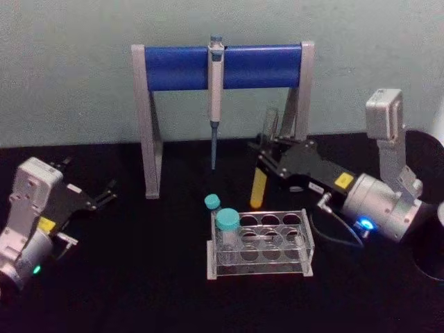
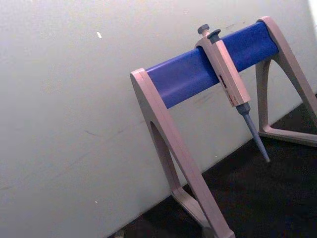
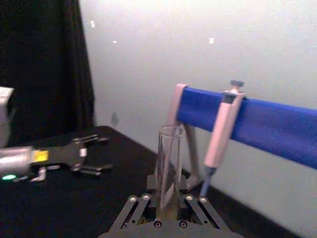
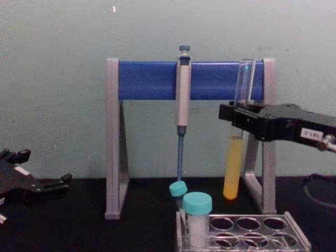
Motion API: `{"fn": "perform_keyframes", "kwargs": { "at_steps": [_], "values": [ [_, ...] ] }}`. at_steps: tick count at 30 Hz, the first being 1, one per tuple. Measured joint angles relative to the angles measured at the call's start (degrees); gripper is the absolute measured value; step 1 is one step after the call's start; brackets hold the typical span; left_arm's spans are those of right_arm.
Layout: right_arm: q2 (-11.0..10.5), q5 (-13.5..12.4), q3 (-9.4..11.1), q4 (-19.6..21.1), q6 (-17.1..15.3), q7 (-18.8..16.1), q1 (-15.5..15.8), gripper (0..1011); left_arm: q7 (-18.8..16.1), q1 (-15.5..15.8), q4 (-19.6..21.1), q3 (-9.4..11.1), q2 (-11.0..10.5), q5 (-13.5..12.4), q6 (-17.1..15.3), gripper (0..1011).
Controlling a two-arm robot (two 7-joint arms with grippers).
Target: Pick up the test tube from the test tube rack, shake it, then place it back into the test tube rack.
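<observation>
Right, the pickup is done as far as I can judge: the tall slim clear glass test tube with yellow liquid in its lower part (image 4: 233, 170) is out of the low clear plastic test tube rack with round holes (image 1: 306, 242). It hangs upright in the right gripper (image 4: 237, 112). That gripper's fingers are closed narrowly around the glass above the liquid line, so the empty upper part of the tube stands up past them. In the chest view the rounded bottom is clear of the table. In the head view the tube sits just behind the rack's back edge, in front of the right leg of the grey-and-blue pipette stand (image 1: 222, 66), where a grey pipette (image 1: 216, 87) hangs.

I cannot tell from a single moment whether the shake is finished, under way or yet to start. The liquid looks settled and the tube is vertical, so I would not count the shake as done.

What certainly remains is the return, lowering the tube into one of the rack's open holes. A short white tube with a teal cap (image 1: 227, 222) fills the near-left corner, and a second teal-capped tube (image 1: 212, 202) stands just behind it. The holes to the right look free.

My left gripper (image 1: 104, 195) is held above the black table (image 1: 139, 277), far to the left, with its fingers spread and holding nothing.
</observation>
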State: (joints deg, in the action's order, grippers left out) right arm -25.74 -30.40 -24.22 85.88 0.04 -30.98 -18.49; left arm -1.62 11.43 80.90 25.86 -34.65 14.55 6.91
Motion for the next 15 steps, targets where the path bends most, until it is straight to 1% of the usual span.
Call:
{"fn": "perform_keyframes", "kwargs": {
  "at_steps": [2,3,5,8,15],
  "values": [
    [0.6,0.9,0.0,-1.1,0.4,1.5,-0.8,232,0.0,0.0,0.0,0.0,0.0,0.0,0.0,1010],
    [0.6,0.9,0.0,-1.1,0.4,1.5,-0.8,232,0.0,0.0,0.0,0.0,0.0,0.0,0.0,1010],
    [1.1,2.2,0.4,-1.6,0.5,3.6,-1.0,232,0.0,0.0,0.0,0.0,0.0,0.0,0.0,1010],
    [1.3,3.0,1.0,-1.6,0.4,5.3,-0.9,233,0.0,0.0,0.0,0.0,0.0,0.0,0.0,1010],
    [1.4,3.9,2.3,-0.6,-0.2,6.6,0.2,233,0.0,0.0,0.0,0.0,0.0,0.0,0.0,1010]
  ]
}}
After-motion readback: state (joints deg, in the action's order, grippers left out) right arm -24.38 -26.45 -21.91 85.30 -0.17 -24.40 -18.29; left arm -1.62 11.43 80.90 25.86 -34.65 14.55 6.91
